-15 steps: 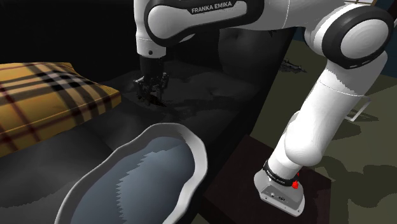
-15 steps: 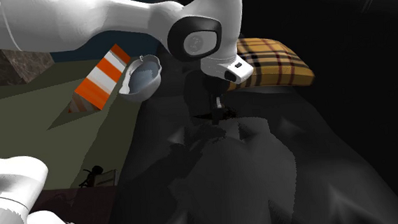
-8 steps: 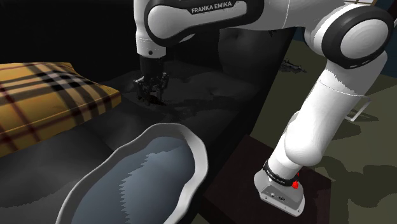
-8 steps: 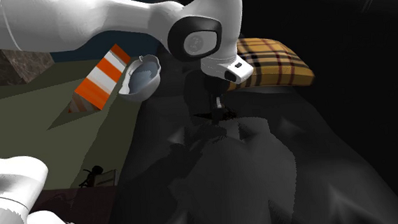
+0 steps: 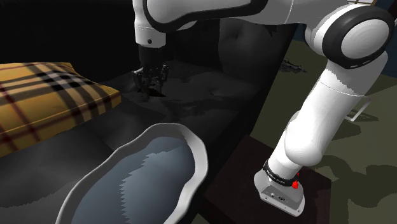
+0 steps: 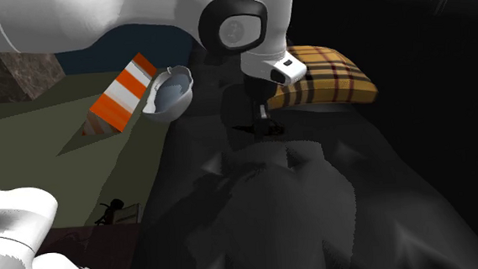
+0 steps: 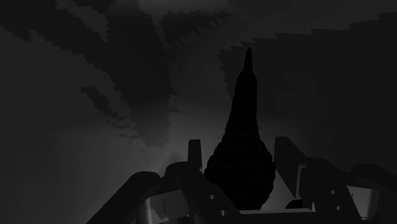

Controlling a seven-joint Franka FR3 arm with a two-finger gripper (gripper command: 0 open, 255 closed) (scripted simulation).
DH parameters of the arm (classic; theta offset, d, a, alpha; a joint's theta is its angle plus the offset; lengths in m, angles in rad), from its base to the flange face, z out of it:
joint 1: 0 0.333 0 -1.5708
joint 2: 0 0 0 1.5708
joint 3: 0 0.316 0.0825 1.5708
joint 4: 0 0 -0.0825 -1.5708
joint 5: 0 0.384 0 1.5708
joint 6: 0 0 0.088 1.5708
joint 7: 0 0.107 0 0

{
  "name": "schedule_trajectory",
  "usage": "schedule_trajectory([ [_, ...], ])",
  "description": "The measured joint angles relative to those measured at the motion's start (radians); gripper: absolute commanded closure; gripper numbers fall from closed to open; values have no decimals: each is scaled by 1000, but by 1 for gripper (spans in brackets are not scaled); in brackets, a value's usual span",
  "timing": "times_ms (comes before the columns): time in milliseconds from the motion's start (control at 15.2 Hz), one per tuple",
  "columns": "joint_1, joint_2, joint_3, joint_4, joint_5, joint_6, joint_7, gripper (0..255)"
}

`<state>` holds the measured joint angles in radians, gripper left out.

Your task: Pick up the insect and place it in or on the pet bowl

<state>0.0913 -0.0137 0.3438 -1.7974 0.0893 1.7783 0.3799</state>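
Clasping black insect [image 7: 245, 121] w/ claw [image 7: 238, 156] nr pillow [image 5: 44, 95].

The end effector [image 7: 238, 153] clasps a black, tapering insect [image 7: 244, 121] before a dark mottled surface [image 7: 95, 95].

I count | insect [image 7: 243, 159]: one | bowl [image 5: 198, 151]: one | checked cushion [image 5: 48, 95]: one | orange-and-white striped cone [image 6: 123, 95]: one | my arm [image 5: 318, 121]: one | my pincer [image 5: 151, 88]: one | fingers [image 7: 287, 159] on it: two
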Motion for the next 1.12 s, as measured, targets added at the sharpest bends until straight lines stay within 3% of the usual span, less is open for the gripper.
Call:
schedule_trajectory([
  [1122, 3, 37, 3, 274, -15, -237, 27, 255],
])
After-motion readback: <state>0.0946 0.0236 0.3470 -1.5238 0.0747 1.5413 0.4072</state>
